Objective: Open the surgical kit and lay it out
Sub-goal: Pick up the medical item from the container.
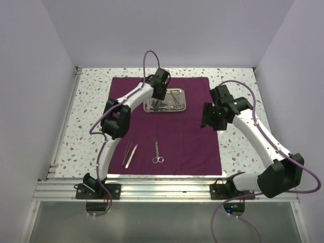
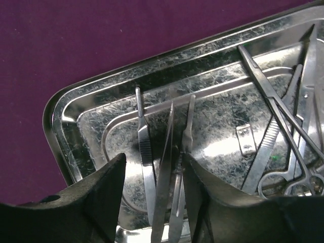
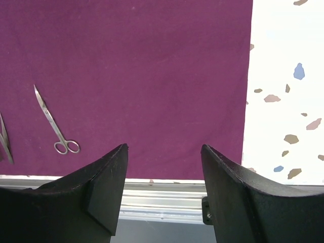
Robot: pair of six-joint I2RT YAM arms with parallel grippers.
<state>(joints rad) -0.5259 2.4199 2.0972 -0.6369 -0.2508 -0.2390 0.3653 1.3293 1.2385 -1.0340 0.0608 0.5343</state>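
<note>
The cloth [image 1: 192,142] is spread, with scissors [image 1: 158,152] and tweezers [image 1: 130,154] set out. More instruments [image 2: 276,129] sit in the tray [image 2: 59,104], the left gripper [image 2: 154,164] open astride some. The right gripper [image 3: 164,152] hangs open and empty.

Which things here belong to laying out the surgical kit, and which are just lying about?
Job in hand: purple cloth; steel tray; tray tweezers; ring-handled instruments in the tray; laid-out tweezers; scissors on the cloth; left claw, open over the tray; right claw, open.

Just there: speckled tabletop; metal rail; purple cables.
</note>
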